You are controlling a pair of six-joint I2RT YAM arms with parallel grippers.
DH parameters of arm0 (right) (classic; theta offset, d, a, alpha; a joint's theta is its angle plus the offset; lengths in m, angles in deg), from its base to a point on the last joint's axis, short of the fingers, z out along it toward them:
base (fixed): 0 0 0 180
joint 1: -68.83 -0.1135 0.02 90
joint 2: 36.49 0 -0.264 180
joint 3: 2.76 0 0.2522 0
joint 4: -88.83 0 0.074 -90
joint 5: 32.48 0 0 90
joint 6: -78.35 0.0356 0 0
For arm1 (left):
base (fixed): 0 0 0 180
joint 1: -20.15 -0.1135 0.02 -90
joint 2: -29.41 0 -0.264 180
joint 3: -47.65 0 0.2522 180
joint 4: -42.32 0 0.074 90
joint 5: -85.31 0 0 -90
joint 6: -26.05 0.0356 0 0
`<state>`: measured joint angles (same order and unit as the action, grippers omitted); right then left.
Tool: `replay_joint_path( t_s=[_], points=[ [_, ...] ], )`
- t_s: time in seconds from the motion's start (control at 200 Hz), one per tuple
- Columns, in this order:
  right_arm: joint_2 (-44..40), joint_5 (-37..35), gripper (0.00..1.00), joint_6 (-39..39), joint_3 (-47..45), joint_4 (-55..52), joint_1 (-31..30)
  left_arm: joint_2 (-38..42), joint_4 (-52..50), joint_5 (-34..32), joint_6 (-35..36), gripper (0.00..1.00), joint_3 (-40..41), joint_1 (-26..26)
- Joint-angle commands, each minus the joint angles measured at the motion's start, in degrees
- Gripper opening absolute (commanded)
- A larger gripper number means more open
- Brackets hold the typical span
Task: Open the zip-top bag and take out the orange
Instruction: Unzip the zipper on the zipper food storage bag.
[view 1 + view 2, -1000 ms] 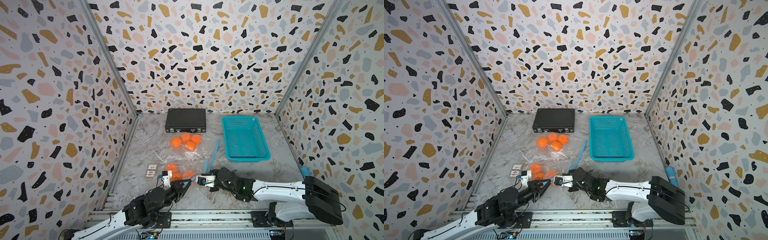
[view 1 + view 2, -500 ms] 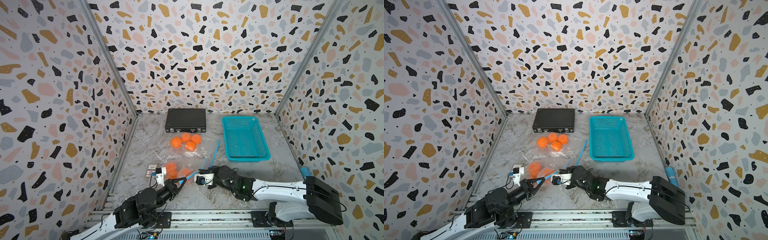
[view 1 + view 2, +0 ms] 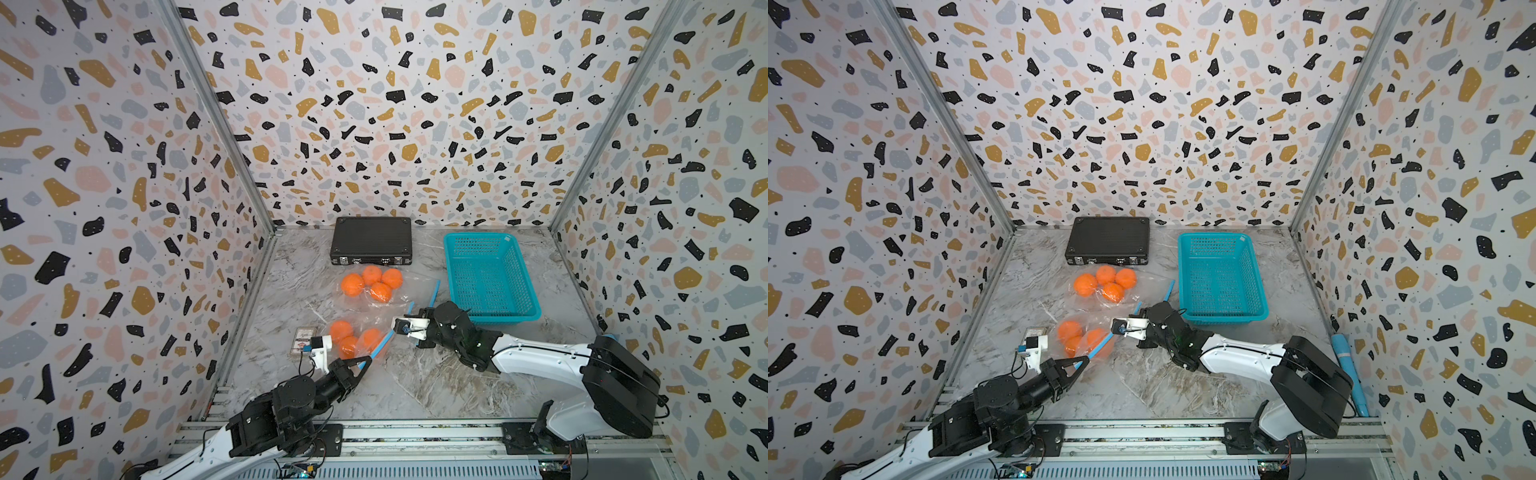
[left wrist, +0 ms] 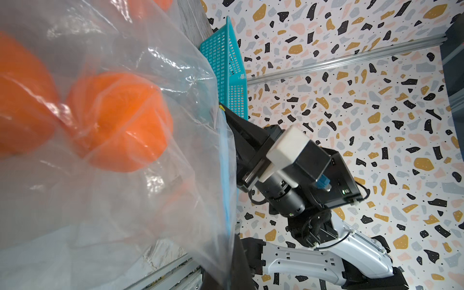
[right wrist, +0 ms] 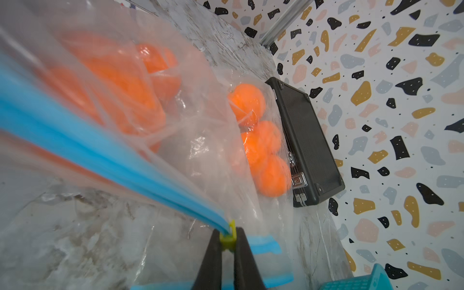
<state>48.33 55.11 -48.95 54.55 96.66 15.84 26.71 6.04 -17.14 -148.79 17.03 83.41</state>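
A clear zip-top bag (image 3: pixel 376 322) with a blue zip strip (image 3: pixel 380 347) lies near the front and holds three oranges (image 3: pixel 341 330). My left gripper (image 3: pixel 367 360) is shut on the strip's near end. My right gripper (image 3: pixel 395 331) is shut on the yellow slider (image 5: pixel 228 239) at the strip's other end, so the strip runs taut between them. In the left wrist view the bag (image 4: pixel 105 175) fills the left half of the frame, with an orange (image 4: pixel 120 120) inside and the right gripper (image 4: pixel 227 111) beyond it. Both top views show the same grip, with the left gripper (image 3: pixel 1086 360) on the strip (image 3: pixel 1098 349).
A second zip-top bag with several oranges (image 3: pixel 372 282) lies just behind. A black case (image 3: pixel 371 240) stands at the back wall. A teal basket (image 3: pixel 490 318) sits right of the bags, close to my right arm. A small card box (image 3: pixel 303 340) lies left of the near bag, and a blue tube (image 3: pixel 1347 365) lies by the right wall.
My right gripper has moved back and away from the left one with the slider, so more blue strip shows between them. The left arm has drawn back slightly and its jaws have closed fully.
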Motion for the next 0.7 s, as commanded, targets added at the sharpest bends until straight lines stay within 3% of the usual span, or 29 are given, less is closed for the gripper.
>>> replay_joint_path(
  t_s=[0.0,0.38,0.526,0.586,0.696],
  points=[
    [1.5,-6.3,0.00,1.6,2.5,-4.3,4.7,1.2,1.6,3.9,1.2,0.00,-1.8,0.1],
    [6.5,-7.6,0.00,4.8,7.5,-5.0,8.1,0.9,1.3,5.6,1.4,0.00,-1.5,0.1],
    [4.4,-0.1,0.00,8.4,6.3,-5.3,8.2,-5.4,-1.8,6.7,8.7,0.00,-7.5,0.1],
    [3.2,2.6,0.00,9.5,4.8,-3.3,8.1,-9.4,-5.3,6.4,13.6,0.29,-12.0,0.1],
    [2.0,4.4,0.00,9.7,4.0,-3.5,8.2,-15.1,-7.4,7.8,18.5,0.48,-16.6,0.1]
  ],
)
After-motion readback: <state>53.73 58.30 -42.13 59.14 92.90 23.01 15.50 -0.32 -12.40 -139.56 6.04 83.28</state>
